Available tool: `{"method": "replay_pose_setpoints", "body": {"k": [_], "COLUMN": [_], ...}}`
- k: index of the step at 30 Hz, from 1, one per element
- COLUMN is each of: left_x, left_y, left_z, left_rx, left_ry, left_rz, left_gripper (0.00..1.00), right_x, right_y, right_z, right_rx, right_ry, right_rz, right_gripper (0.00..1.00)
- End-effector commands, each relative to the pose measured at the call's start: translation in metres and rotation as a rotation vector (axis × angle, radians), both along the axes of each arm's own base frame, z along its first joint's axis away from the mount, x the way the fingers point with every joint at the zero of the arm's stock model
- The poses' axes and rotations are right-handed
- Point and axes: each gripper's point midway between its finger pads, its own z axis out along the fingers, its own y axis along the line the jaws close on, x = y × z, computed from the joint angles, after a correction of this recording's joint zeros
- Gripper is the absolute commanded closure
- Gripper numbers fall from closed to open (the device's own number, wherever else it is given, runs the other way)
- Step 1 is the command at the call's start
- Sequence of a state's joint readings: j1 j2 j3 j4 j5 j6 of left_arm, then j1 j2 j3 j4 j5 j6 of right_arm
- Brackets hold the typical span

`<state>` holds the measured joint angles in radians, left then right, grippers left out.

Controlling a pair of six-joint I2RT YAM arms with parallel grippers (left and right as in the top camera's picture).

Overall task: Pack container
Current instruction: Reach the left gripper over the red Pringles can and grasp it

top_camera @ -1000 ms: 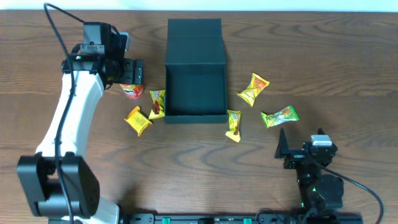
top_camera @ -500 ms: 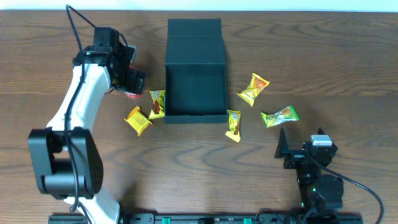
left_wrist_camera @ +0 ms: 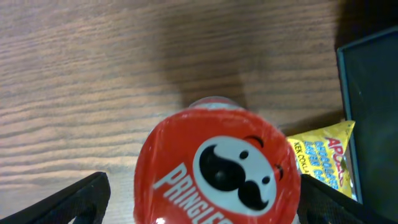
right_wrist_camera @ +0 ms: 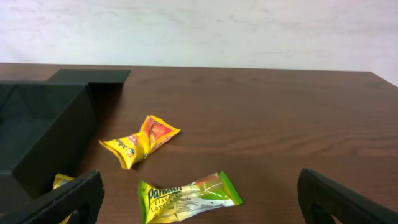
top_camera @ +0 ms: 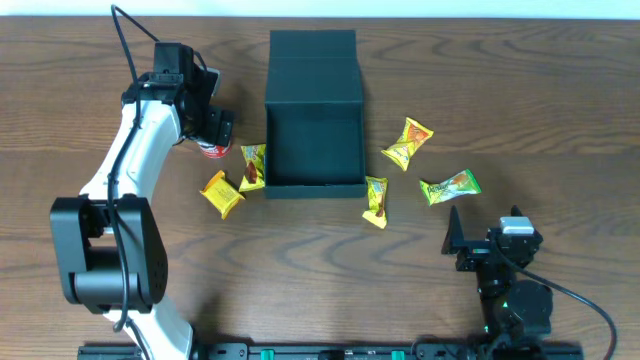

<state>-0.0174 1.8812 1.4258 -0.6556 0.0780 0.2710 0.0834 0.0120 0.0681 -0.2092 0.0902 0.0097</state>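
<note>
The dark teal container [top_camera: 314, 185] stands open at the table's middle, its flap lid [top_camera: 313, 50] lying flat behind it. Its inside looks empty. It also shows in the right wrist view [right_wrist_camera: 37, 124]. My left gripper [top_camera: 212, 128] is open and straddles the red crisp can [top_camera: 212, 150], left of the container. In the left wrist view the can [left_wrist_camera: 217, 165] fills the space between the fingers of the left gripper [left_wrist_camera: 202, 202], with a gap at the left finger. My right gripper [top_camera: 468, 243] is open and empty near the front edge, in front of a green packet [right_wrist_camera: 186, 196].
Two yellow packets [top_camera: 252, 165] [top_camera: 222, 193] lie left of the container, close to the can. One yellow packet [top_camera: 376, 201] lies at its front right corner, another [top_camera: 407, 142] to its right, and the green packet [top_camera: 450, 186] beyond that.
My left arm has swung in and its gripper has come closer over the red can. The right arm and the packets have not moved.
</note>
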Motion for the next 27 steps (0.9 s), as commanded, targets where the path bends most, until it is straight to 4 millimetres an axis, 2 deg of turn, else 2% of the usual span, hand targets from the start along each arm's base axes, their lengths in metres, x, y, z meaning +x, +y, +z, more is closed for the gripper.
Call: {"method": "replay_pose_setpoints", "body": {"k": [1, 10, 12, 13, 18, 27], "left_x": [0.006, 0.005, 0.007, 0.007, 0.009, 0.009], "left_y": [-0.008, -0.010, -0.010, -0.010, -0.010, -0.010], "left_z": [-0.005, -0.017, -0.017, -0.017, -0.016, -0.016], "left_rx": [-0.025, -0.035, -0.035, -0.035, -0.035, -0.037], "left_ry": [0.004, 0.030, 0.025, 0.021, 0.014, 0.015], "left_rz": [-0.037, -0.040, -0.040, -0.040, -0.040, -0.036], "left_gripper": [0.05, 0.04, 0.00, 0.06, 0.20, 0.32], "right_x": [0.000, 0.000, 0.000, 0.000, 0.000, 0.000], "right_y": [-0.003, -0.003, -0.003, -0.003, -0.003, -0.003], "right_z": [-0.001, -0.001, -0.001, -0.001, 0.000, -0.001], "right_rx": [-0.016, -0.016, -0.016, -0.017, -0.016, -0.016], "right_ry": [-0.001, -0.001, -0.001, -0.001, -0.002, -0.001], "right_rz": [-0.014, -0.014, -0.014, -0.014, -0.014, -0.014], "right_gripper": [0.01, 0.01, 0.01, 0.01, 0.01, 0.01]}}
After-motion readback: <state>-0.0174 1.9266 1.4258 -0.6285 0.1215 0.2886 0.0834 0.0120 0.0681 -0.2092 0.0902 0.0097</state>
